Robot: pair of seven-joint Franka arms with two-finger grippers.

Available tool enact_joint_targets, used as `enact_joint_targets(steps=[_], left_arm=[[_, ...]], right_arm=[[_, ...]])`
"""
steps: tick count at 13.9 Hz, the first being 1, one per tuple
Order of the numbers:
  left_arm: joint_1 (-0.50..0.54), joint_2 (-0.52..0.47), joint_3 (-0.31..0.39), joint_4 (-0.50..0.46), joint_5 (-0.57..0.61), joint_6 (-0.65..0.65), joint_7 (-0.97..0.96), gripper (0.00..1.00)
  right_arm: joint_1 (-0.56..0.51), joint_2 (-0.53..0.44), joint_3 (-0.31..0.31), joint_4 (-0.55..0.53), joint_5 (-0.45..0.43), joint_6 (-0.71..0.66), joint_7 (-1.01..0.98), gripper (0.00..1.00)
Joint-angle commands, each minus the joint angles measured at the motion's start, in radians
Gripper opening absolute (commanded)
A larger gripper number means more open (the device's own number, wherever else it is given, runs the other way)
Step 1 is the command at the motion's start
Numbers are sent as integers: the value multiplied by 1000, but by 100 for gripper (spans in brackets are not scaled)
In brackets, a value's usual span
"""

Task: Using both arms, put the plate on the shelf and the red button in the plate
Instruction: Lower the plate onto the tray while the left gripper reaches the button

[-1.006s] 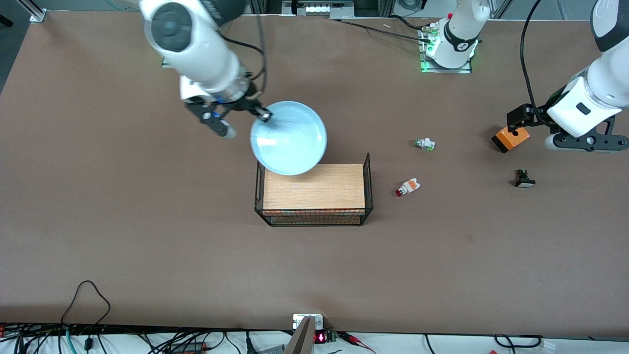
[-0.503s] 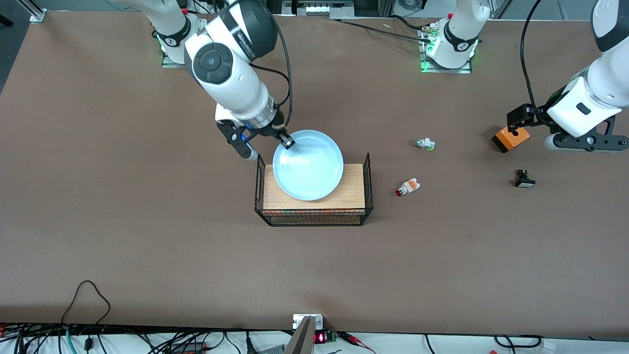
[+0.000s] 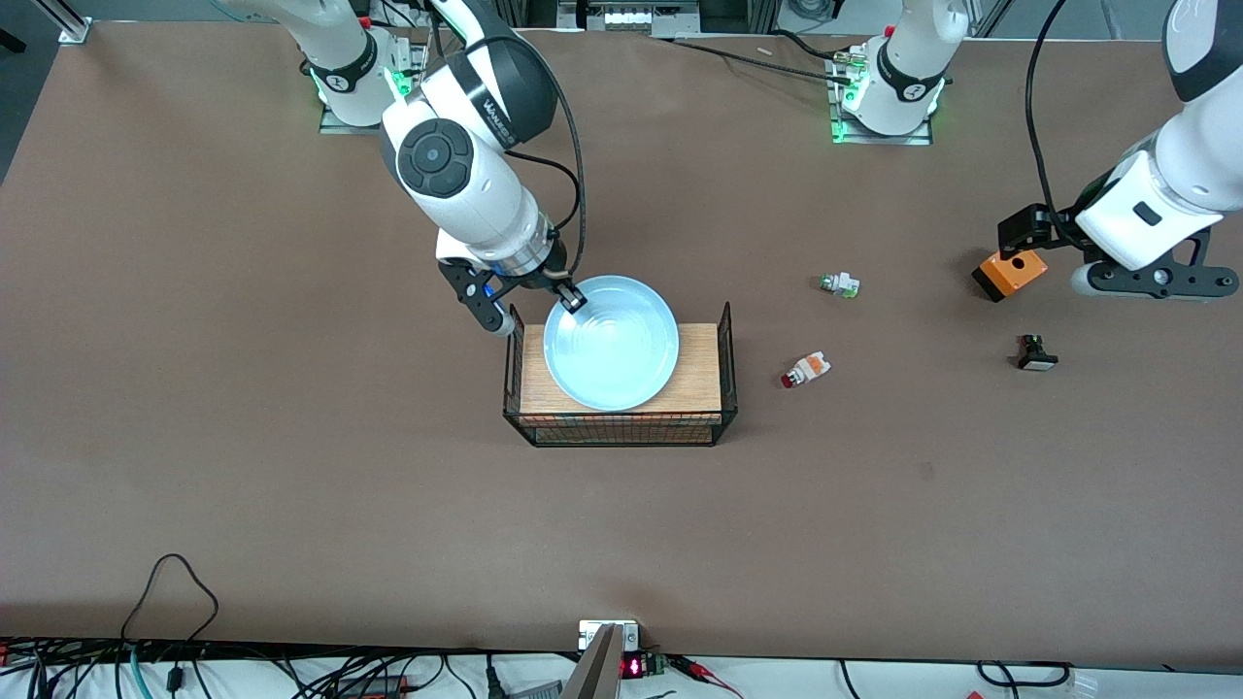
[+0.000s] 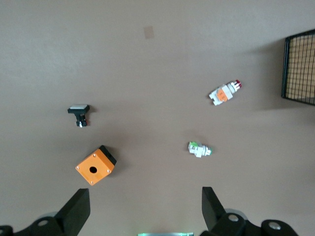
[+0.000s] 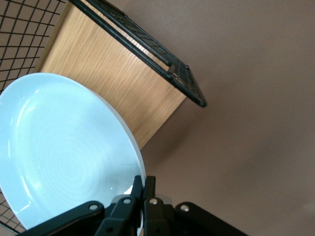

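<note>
Plate (image 3: 611,342), pale blue, held by its rim in the right gripper (image 3: 568,299), whose fingers are pinched shut on the edge facing the robots' side of the desk. It sits over the wooden top of a wire basket (image 3: 725,330) mid-desk; whether it rests there is unclear. Nothing else is in the basket. Red button (image 3: 804,370) lies on the desk beside the basket, toward the left arm's end, red cap pointing at the basket. Left gripper (image 4: 142,209) hangs wide open and empty over an orange box (image 3: 1011,273), the nearer arm to the button.
</note>
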Motion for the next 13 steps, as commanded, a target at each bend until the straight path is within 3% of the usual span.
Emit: enact_joint_targets(steps=[1,6,7,9,13], left_arm=[[-6,19,-5,31,-18,-51,-15,100],[-9,58,-6,56,-71,-60,-5,100],[-11,59,-6,54,-69,-62,-2,100],[-11,85,-37,44,-69,-56,66,100],[-12,209,-78,44,-66,-5,351,100]], right_arm=[[17,31,-16,30,-9,12,12,0],[14,54,-21,27,-35,25,5,1],[10,54,-19,25,-38,23,8,21],[5,51,-21,25,-47,23,5,100],[3,-1,-22,28,-76,6,-2,100]])
